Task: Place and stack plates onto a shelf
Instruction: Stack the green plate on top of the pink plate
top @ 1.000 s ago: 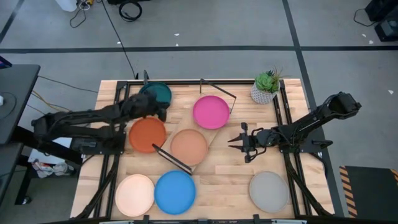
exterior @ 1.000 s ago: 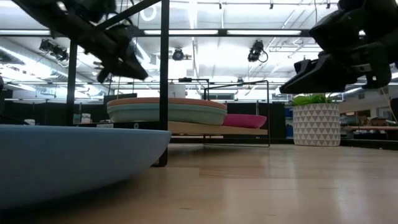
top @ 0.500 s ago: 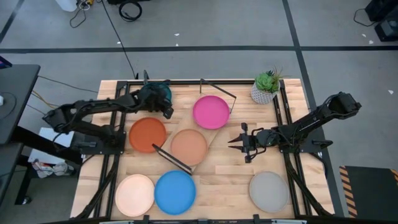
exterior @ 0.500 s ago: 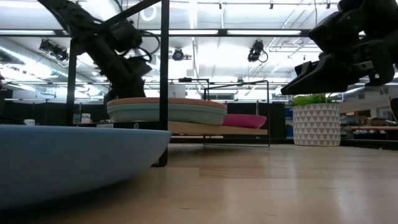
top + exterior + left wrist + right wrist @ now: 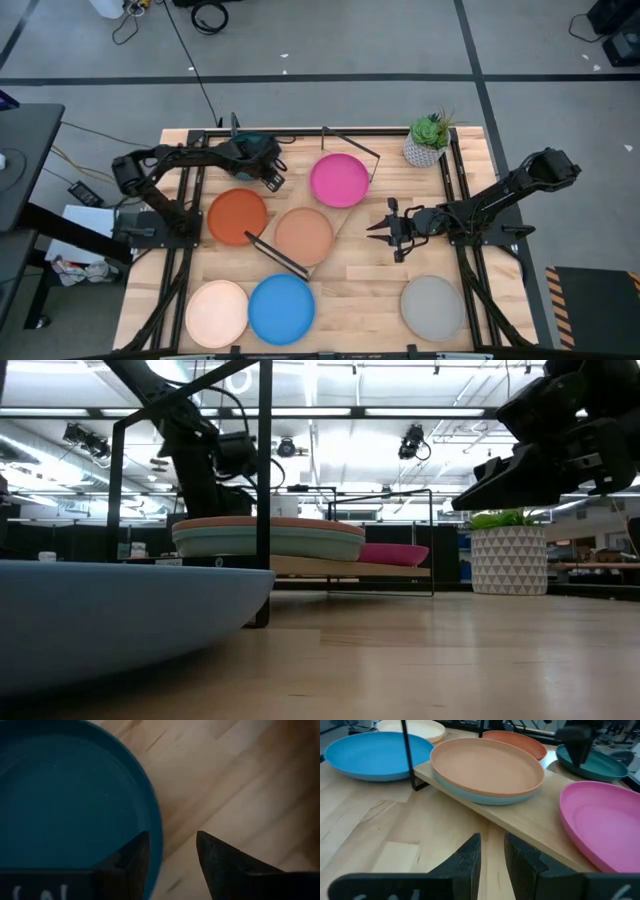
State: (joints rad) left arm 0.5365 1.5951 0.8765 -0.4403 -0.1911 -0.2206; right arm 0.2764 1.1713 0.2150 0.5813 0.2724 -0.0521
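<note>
The round matte teal plate [image 5: 252, 150] at the table's far left is largely covered from above by the left gripper [image 5: 272, 176]; the left wrist view shows its smooth curved rim [image 5: 152, 820] between the two dark fingers, which stand narrowly apart astride that rim without visibly pressing it. The pale blue plate [image 5: 470, 792] is almost wholly hidden under the terracotta plate [image 5: 303, 236] stacked on it; only its edge shows. In the low view a bright blue plate [image 5: 120, 615] fills the foreground, cut off at the left.

Eight round shallow plates are counted. Three sit on the pale rectangular wooden shelf [image 5: 340, 215] with thin black wire legs: the terracotta-on-pale-blue stack and a magenta plate [image 5: 339, 180]. Five lie on the slatted wooden tabletop [image 5: 370, 285]: teal, orange-red [image 5: 237, 216], cream [image 5: 216, 312], bright blue, and grey [image 5: 432, 306].

The right gripper [image 5: 372, 229] hovers beside the shelf, holding nothing; its fingers are only slightly parted. One small potted plant [image 5: 429, 139] in a patterned white pot stands at the far right corner.
</note>
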